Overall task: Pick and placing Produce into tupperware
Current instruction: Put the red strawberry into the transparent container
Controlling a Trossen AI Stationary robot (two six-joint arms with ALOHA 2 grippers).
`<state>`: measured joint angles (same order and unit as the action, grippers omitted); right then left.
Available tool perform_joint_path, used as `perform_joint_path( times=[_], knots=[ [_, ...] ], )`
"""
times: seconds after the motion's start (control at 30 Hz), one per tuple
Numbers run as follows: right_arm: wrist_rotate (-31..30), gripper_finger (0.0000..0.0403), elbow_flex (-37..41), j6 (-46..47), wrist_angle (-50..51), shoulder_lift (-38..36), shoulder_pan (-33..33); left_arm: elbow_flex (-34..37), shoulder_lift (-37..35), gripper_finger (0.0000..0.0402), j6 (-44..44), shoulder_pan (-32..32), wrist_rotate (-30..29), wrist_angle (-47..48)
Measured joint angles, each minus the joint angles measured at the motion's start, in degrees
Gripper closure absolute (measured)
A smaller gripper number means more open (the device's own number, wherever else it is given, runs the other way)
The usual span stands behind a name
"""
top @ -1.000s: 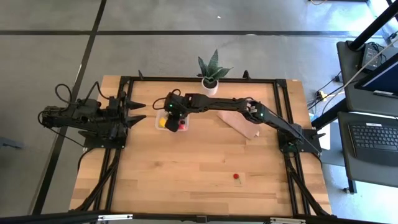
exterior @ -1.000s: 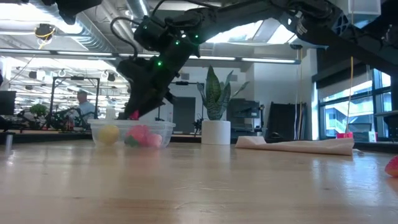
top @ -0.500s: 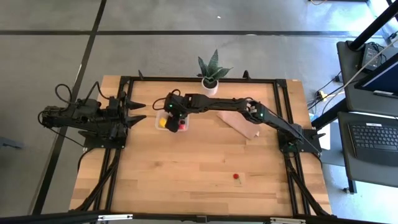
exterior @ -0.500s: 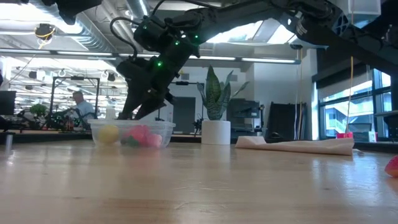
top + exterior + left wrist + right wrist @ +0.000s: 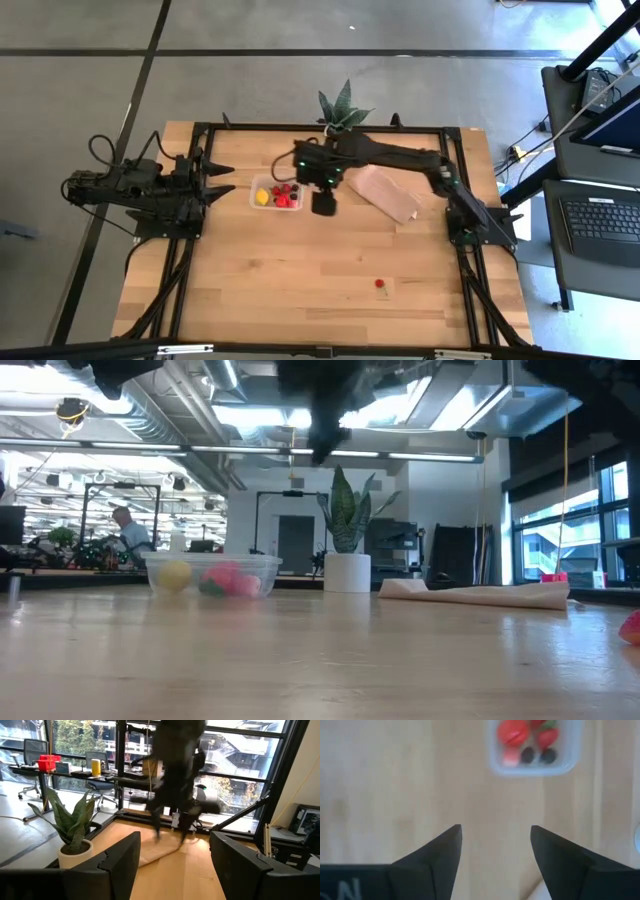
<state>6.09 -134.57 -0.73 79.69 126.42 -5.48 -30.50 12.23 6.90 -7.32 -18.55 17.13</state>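
Observation:
The clear tupperware point(image 5: 277, 193) stands on the table's far left part. It holds the yellow lemon-like piece point(image 5: 262, 197), red strawberry-like pieces point(image 5: 514, 732) and dark berries point(image 5: 538, 755). In the low view the tupperware point(image 5: 212, 575) shows yellow and pink pieces through its wall. One red piece point(image 5: 380, 284) lies alone on the table toward the near right. My right gripper point(image 5: 323, 204) hangs open, high above the table just right of the tupperware, pointing down point(image 5: 496, 832). My left gripper point(image 5: 216, 177) waits open at the table's left edge point(image 5: 175, 840).
A flat tan sheet point(image 5: 382, 193) lies right of the tupperware, partly under the right arm. A potted green plant point(image 5: 340, 108) stands at the far edge. Bare wood spreads over the table's middle and near side point(image 5: 300, 270). A person point(image 5: 125, 525) sits in the room beyond the table.
My right gripper has risen from just above the tupperware and swung toward the table's right, quickly enough to blur in the low view. It now hangs high beside the tupperware, whose contents show uncovered from above.

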Motion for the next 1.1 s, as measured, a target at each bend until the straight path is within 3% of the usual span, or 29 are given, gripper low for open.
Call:
perform_joint_path(
  times=[0.13,0.27,0.5,0.63,0.83,1.1],
  knots=[
    [-1.0,0.0164,-0.1,1.2,5.1,-5.2,4.6,0.0,0.0,0.0172,0.0,0.0,0.0,0.1],
    [-6.8,0.0164,0.0,6.0,10.5,-7.4,10.5,0.0,0.0,0.0172,0.0,0.0,0.0,0.4],
    [-12.6,0.0164,4.5,13.0,10.1,-9.3,21.8,0.0,0.0,0.0172,0.0,0.0,0.0,0.5],
    [-14.3,0.0164,12.3,19.2,10.2,-10.2,26.0,0.0,0.0,0.0172,0.0,0.0,0.0,1.1],
    [-14.2,0.0164,30.1,36.5,6.5,-12.9,31.0,0.0,0.0,0.0172,0.0,0.0,0.0,1.8],
    [-10.4,0.0177,49.6,55.5,-16.7,-19.2,36.2,0.0,0.0,0.0172,0.0,0.0,0.0,1.8]
  ],
)
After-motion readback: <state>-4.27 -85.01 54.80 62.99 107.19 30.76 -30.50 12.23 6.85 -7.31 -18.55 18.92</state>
